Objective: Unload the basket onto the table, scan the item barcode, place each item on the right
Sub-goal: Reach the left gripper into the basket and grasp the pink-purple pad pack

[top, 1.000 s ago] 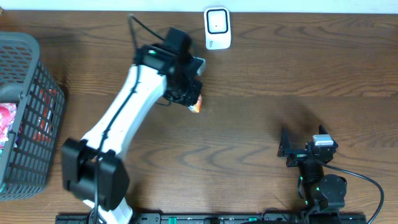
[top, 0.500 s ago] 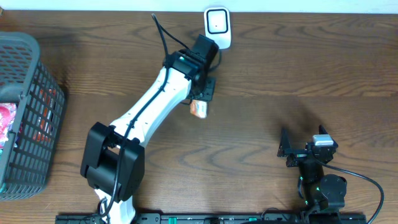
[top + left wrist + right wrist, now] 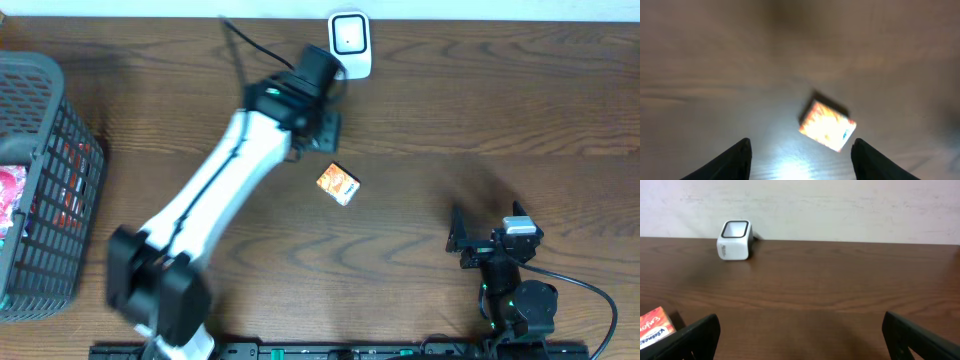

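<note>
- Overhead, the dark wooden table (image 3: 500, 120) bears everything, with the grey mesh basket (image 3: 40, 180) at its 9 o'clock edge.
- Left gripper (image 3: 801, 145) hangs with fingers well parted and nothing between them, at 7 o'clock from the white square scanner (image 3: 350, 45).
- Right gripper (image 3: 800, 330) sits at the table's 4 o'clock, spread wide and empty.
- Small orange box (image 3: 338, 184) lies loose on the table, at 5 o'clock from the left gripper, its long axis running roughly 10 to 4. The left gripper is clearly the nearer for picking it up.

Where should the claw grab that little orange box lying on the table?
Come straight down from above and pinch across its shorter width. The orange box lies flat and slanted on the table, so the left claw should probably twist to match.
</note>
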`<state>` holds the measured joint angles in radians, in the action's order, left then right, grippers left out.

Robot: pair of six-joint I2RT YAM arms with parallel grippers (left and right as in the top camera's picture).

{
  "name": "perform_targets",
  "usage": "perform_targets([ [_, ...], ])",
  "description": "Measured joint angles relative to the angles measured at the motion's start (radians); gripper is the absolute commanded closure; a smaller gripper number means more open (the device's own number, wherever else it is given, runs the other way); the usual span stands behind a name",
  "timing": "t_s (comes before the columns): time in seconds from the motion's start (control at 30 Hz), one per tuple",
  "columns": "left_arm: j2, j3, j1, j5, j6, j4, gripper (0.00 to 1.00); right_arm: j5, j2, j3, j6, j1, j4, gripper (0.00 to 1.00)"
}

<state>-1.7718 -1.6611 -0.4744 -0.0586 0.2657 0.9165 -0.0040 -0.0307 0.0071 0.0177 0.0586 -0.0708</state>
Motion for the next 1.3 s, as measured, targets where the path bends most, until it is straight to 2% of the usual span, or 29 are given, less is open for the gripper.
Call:
perform_targets([
  [0.03,0.050,-0.012,0.033,0.005,0.000,-0.001,0.35,0.000,0.000,0.000,0.000,0.000,0.000,0.01],
  [0.17,0.268,-0.053,0.230,0.053,-0.011,-0.008,0.04,0.000,0.000,0.000,0.000,0.000,0.000,0.01],
  [0.2,0.314,-0.060,0.289,0.069,-0.009,-0.009,0.01,0.000,0.000,0.000,0.000,0.000,0.000,0.01],
  [0.3,0.441,-0.070,0.533,0.114,-0.003,-0.008,0.02,0.000,0.000,0.000,0.000,0.000,0.000,0.01],
  [0.43,0.509,-0.071,0.824,0.144,-0.002,0.013,0.02,0.000,0.000,0.000,0.000,0.000,0.000,0.01],
  [0.63,0.468,-0.055,1.115,0.147,0.082,0.023,0.02,0.000,0.000,0.000,0.000,0.000,0.000,0.01],
  [0.77,0.380,-0.036,1.175,0.151,0.188,0.015,0.02,0.000,0.000,0.000,0.000,0.000,0.000,0.01],
  [0.9,0.243,-0.031,1.176,0.146,0.205,-0.023,0.02,0.000,0.000,0.000,0.000,0.000,0.000,0.01],
  [0.97,0.174,-0.029,1.176,0.146,0.176,-0.025,0.02,0.000,0.000,0.000,0.000,0.000,0.000,0.01],
  [1.3,-0.068,-0.017,1.176,0.255,-0.139,-0.057,0.02,0.000,0.000,0.000,0.000,0.000,0.000,0.01],
])
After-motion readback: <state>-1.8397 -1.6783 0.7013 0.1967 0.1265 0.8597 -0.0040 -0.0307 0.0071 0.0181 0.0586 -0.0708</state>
